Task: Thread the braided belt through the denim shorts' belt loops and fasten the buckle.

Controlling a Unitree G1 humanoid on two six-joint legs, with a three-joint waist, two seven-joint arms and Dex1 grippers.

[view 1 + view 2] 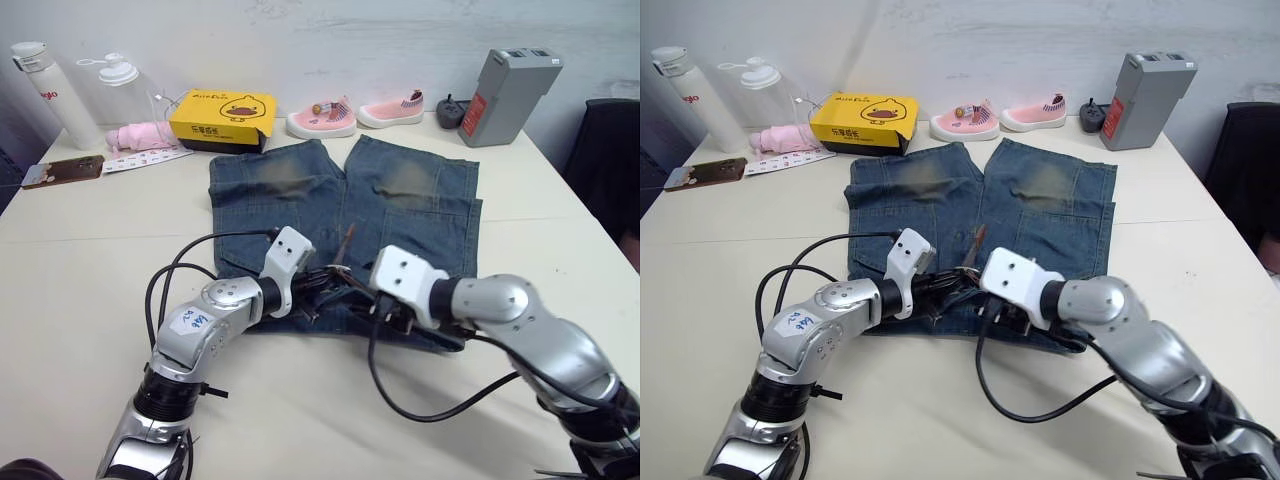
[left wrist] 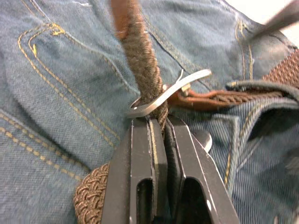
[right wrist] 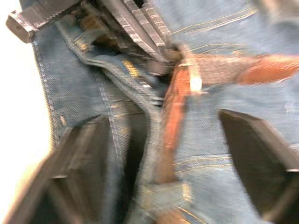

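The left gripper (image 2: 159, 126) is clamped on the braided belt (image 2: 142, 60) at the buckle (image 2: 163, 93); the right gripper (image 3: 163, 154) stands apart, and should steady the denim shorts (image 1: 400, 200) while the strap feeds slowly

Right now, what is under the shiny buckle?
Under the buckle the braided belt passes through, lying on the denim shorts. The left jaws, shut on the belt, cover what lies just below.

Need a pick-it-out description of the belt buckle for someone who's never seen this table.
Start at the denim shorts spread flat mid-table, then go to the waistband edge nearest the robot, where the left gripper is shut on the braided belt. The buckle sits just past those fingertips: the only shiny silver metal among brown weave and blue denim.
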